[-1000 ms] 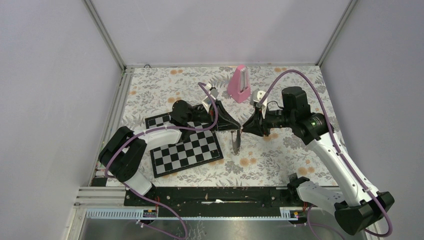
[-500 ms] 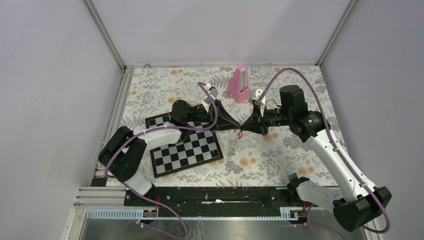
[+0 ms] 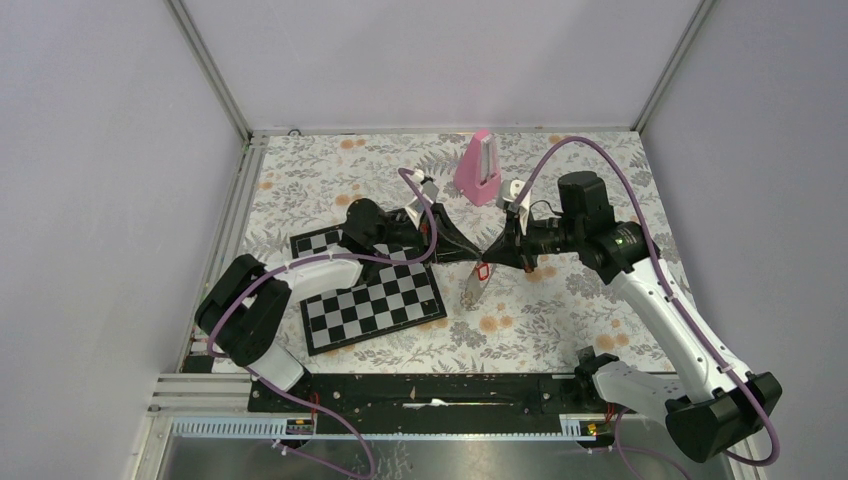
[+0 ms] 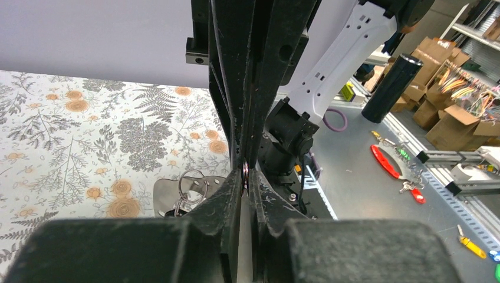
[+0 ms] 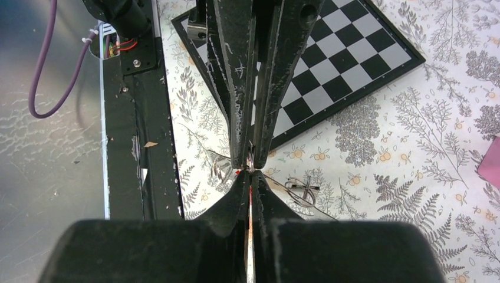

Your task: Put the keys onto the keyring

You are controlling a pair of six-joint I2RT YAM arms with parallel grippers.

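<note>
Surface: a counter (image 3: 560, 320) covered edge to edge by a white cloth printed with grey ferns and orange flowers. A black base rail (image 3: 430, 392) runs along its near edge.
Room: plain pale lilac-grey walls (image 3: 430, 60) on three sides, with silver aluminium posts (image 3: 207, 68) in the corners. The left wrist view looks past the counter to stacked brown cardboard boxes (image 4: 439, 112) and a red-handled tool (image 4: 386, 162) on a grey surface.
Left arm: the left end effector (image 3: 475, 256) is raised over the cloth, its fingers all but together. A thin metal rim (image 4: 244, 174) sits right at their tips; whether they pinch it I cannot tell.
Right arm: the right end effector (image 3: 491, 256) meets the left one tip to tip. It is closed tight on the small key with the bright red plastic head (image 3: 481, 270), and a red sliver shows in the seam between its fingers (image 5: 277, 203).
Keyring: the flat metal piece with small metal rings hangs just under the two meeting tips, beside the red key. Whether it touches the cloth cannot be told.
Second key: dark metal bits on a wire ring (image 4: 190, 183) show just left of the left end effector's fingers, too small to identify.
Chessboard: a flat black-and-white chequered board (image 3: 372, 300) lies under the left arm, near-left of its end effector.
Metronome: a tall pink metronome (image 3: 479, 168) stands upright beyond both end effectors, apart from them.
</note>
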